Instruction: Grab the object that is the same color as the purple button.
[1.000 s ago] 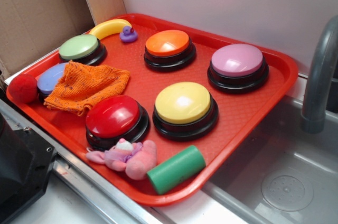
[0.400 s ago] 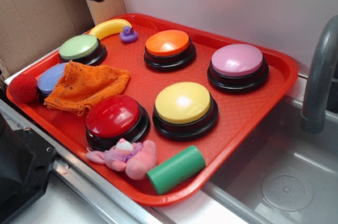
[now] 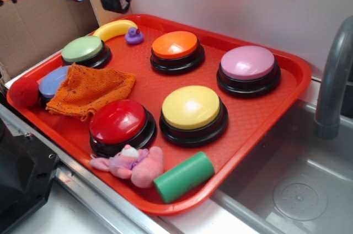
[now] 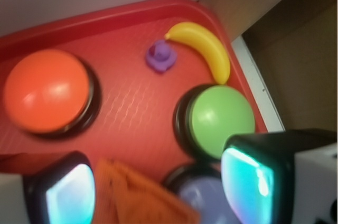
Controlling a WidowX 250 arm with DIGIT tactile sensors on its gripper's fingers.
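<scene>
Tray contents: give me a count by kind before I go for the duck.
Buttons: 6: green, blue, orange, lilac-pink, yellow, red
Toys: 5: purple duck, banana, pink plush, green cylinder, red ball
Orange cloth: 1
Total: 12

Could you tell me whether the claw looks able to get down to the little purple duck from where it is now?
Probably yes: the claw is open above the tray, and the duck stands uncovered beside the banana.
</scene>
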